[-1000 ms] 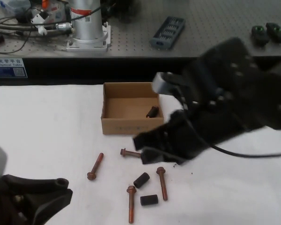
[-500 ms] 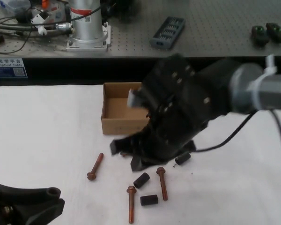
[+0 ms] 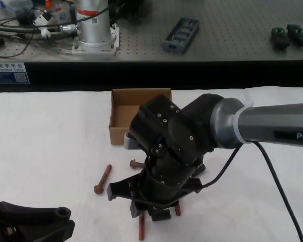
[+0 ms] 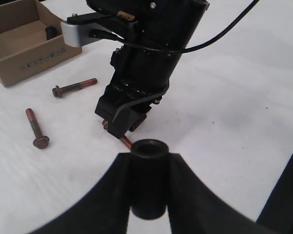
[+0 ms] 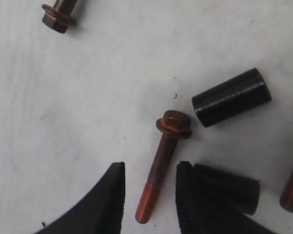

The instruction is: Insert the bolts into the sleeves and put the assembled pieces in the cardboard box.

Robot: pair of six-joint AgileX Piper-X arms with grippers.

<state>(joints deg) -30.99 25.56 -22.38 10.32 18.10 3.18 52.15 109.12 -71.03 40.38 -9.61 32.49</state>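
Your high camera sits up at the back and looks forward and down over the whole bench (image 3: 50, 126). Your left wrist camera looks low across the bench. It shares the cardboard box (image 3: 122, 135) with the high one. Your right wrist camera looks straight down, very near a bolt (image 5: 163, 170).
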